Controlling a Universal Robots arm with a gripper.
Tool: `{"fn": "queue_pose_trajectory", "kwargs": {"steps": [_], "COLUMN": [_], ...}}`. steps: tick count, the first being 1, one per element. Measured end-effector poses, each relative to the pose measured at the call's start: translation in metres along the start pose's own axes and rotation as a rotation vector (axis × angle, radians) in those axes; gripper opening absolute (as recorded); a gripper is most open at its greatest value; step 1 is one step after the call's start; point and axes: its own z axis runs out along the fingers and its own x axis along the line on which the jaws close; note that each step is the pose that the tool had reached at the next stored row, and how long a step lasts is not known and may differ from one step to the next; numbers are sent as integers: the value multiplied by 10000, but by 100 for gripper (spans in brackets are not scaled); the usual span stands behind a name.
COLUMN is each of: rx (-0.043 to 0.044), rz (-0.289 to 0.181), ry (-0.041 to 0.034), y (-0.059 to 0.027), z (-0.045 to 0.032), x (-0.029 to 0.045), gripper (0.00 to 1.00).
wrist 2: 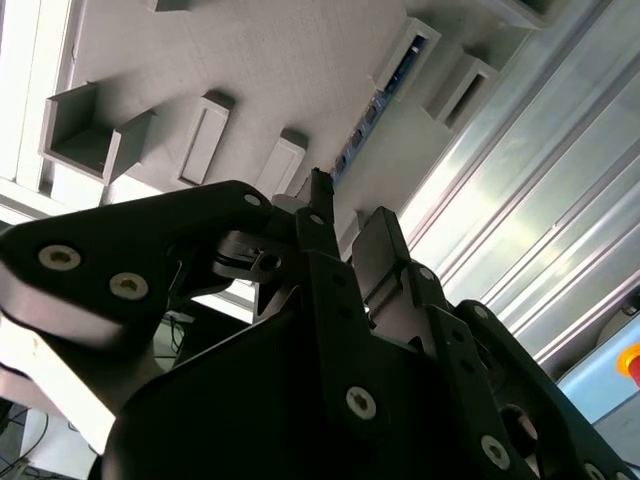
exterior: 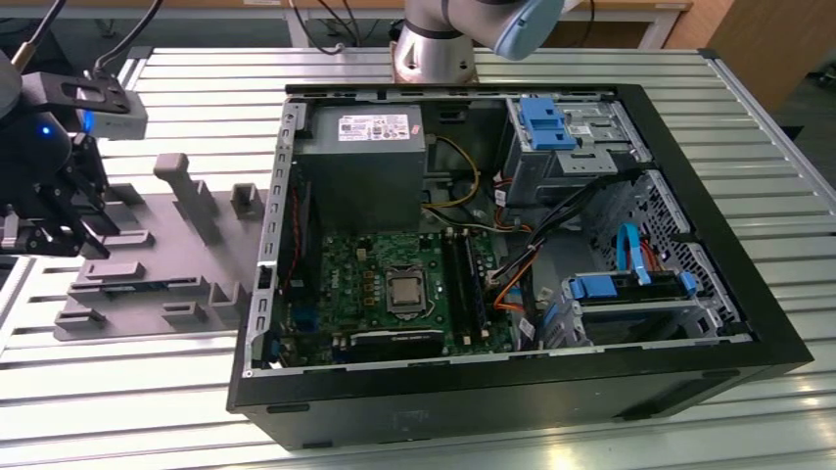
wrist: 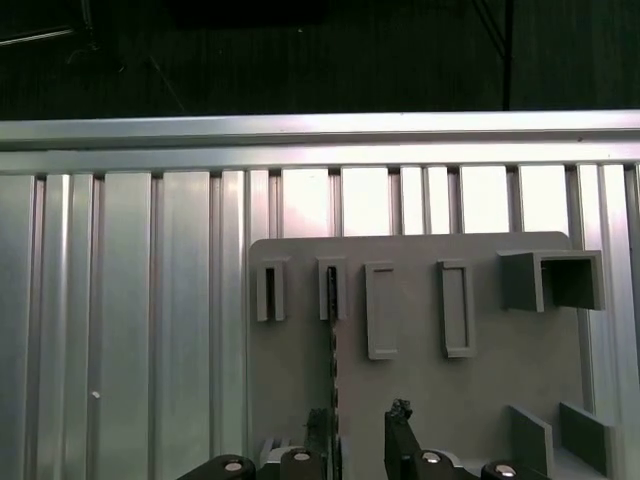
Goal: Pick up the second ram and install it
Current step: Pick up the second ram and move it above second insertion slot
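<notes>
Second ram (wrist 2: 380, 98) stands edge-up in a grey holder (wrist 2: 250, 60) slot beside its edge. Judged light, stiff, fragile; pinch flat faces mid-length. Gripper (wrist 2: 350, 205) spread, empty, above it.

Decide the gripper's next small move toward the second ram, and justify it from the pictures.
Probably lower straight down. The gripper is open above the grey holder tray, and the second ram stands on edge in its slot, running roughly between the fingers, nearer one of them.
</notes>
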Motion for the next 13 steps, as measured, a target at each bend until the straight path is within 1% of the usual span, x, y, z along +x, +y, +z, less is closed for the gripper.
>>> {"fn": "queue_pose_trajectory", "kwargs": {"steps": [13], "rx": [1], "rz": [-1], "ry": [0], "y": [-2], "z": [50], "x": [2], "gripper": [36]}}
